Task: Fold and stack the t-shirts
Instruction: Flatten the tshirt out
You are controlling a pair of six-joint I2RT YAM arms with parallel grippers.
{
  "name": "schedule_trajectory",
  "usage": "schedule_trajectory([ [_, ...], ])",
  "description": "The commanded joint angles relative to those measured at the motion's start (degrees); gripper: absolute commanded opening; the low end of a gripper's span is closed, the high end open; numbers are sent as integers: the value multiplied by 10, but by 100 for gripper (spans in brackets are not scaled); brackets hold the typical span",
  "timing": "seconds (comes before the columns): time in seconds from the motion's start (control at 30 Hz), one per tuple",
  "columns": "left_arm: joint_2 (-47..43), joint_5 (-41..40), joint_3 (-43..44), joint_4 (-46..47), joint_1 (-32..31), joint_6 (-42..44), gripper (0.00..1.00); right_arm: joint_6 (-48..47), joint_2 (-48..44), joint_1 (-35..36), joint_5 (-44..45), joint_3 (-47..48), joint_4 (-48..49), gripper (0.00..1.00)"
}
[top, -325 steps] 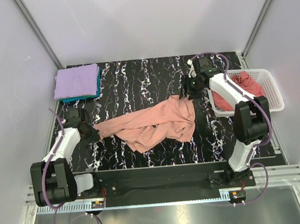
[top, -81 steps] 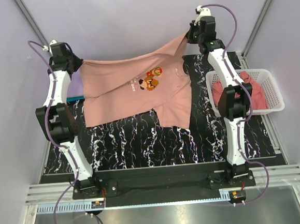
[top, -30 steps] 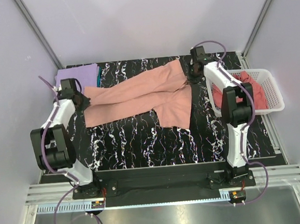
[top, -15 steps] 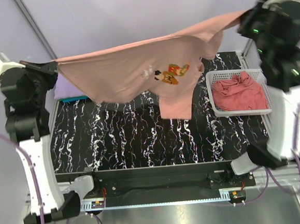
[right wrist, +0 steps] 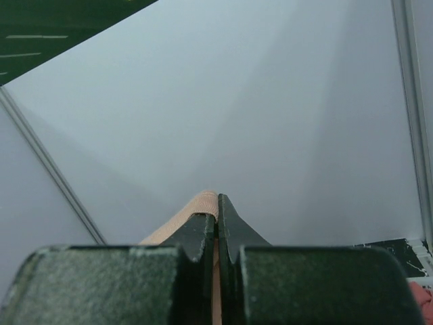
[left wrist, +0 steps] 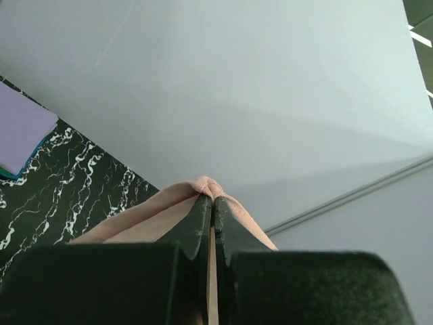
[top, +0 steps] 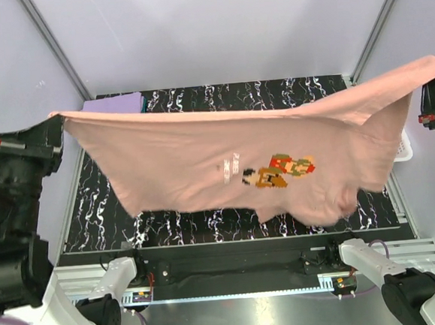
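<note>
Left wrist view: left claw (left wrist: 213, 200) pinched shut on a fold of the salmon-pink t-shirt (left wrist: 203, 184); below and left of it, the table (left wrist: 74, 172) and a folded lavender t-shirt (left wrist: 20, 128). Right wrist view: right claw (right wrist: 217, 198) likewise clamped on that shirt's edge. Top external view: stretched aloft between both claws, cartoon print (top: 278, 170) facing the camera, hiding most of the table and nearly all of the white basket (top: 406, 146) near the right claw.
</note>
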Motion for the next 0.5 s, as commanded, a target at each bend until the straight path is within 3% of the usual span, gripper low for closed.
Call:
schedule_trajectory([
  [0.0,1,14,17,-43,2,-2,0,-8,1,-3,-16,25,6,0],
  [0.13,37,39,8,-56,2,-4,0,-30,33,-3,-26,34,-1,0],
  [0.3,78,-28,-23,-36,2,41,0,-57,105,-2,-38,-11,24,0],
  [0.47,113,-41,-10,62,2,54,0,-90,219,-2,-83,106,47,0],
])
